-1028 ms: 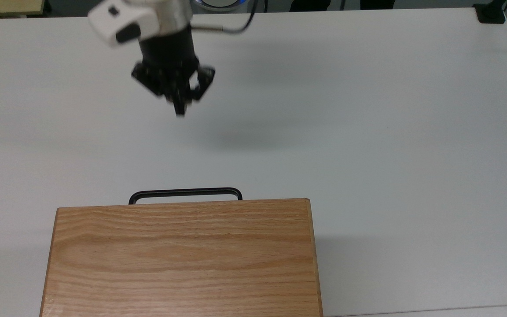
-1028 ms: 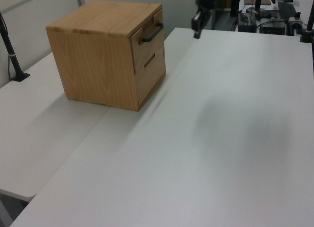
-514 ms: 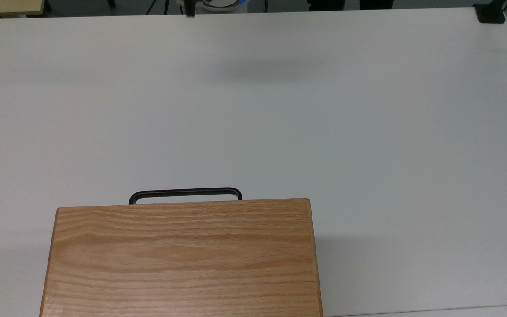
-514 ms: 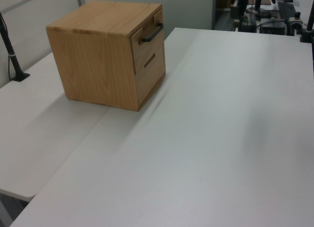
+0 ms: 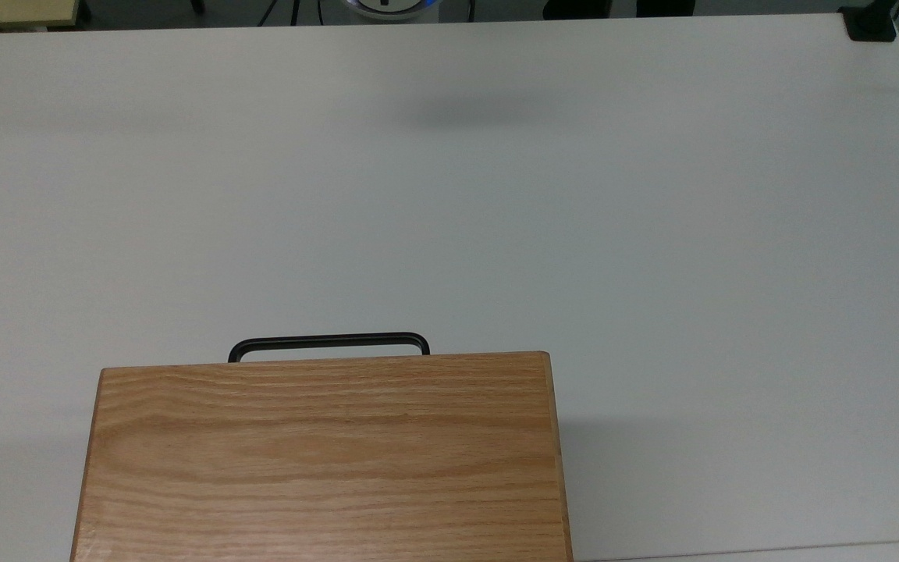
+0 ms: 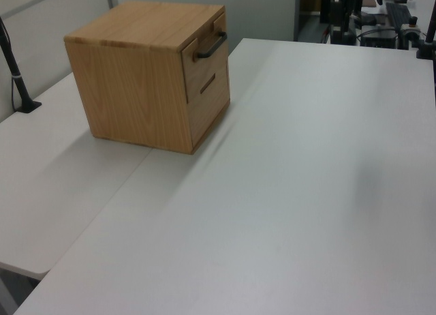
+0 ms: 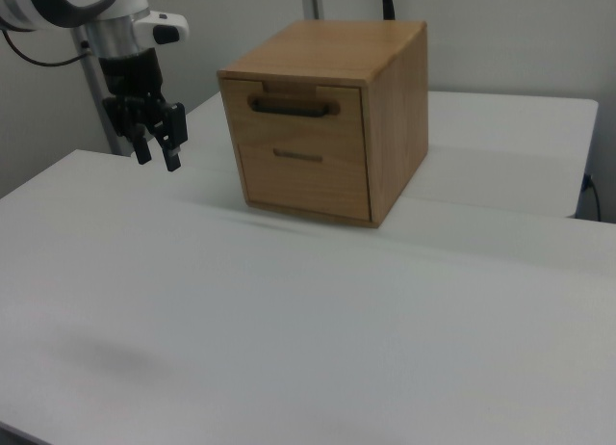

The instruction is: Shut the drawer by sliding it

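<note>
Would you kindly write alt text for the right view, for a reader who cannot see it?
An oak cabinet stands on a white table, its top drawer with a black bar handle pushed in flush. At the right view's left, the robot's tool hangs in the air, apart from the cabinet and pointing down.

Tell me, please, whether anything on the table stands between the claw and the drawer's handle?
Nothing visible does. In the right view the claw hangs above the bare white table toward the right view's left of the cabinet. The drawer sits pushed in, its black handle unobstructed.
</note>
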Robot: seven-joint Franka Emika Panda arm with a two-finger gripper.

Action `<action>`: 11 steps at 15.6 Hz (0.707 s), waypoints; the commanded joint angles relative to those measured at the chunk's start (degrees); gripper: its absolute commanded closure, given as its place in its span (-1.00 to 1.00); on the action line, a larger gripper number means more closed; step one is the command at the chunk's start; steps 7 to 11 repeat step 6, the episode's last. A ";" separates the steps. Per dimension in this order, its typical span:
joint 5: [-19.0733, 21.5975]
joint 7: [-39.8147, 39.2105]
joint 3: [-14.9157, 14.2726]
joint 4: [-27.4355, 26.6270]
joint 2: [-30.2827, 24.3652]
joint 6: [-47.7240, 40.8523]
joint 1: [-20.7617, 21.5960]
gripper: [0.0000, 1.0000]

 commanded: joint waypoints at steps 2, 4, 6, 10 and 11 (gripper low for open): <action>-0.13 -0.84 -0.95 -1.26 -0.91 0.23 0.75 -1.00; -0.30 -0.92 -0.95 -1.09 -0.82 0.14 0.66 -1.00; -0.30 -1.01 -1.12 -0.91 -0.82 -0.21 0.57 -1.00; -0.30 -1.01 -1.12 -0.91 -0.82 -0.21 0.57 -1.00; -0.30 -1.01 -1.12 -0.91 -0.82 -0.21 0.57 -1.00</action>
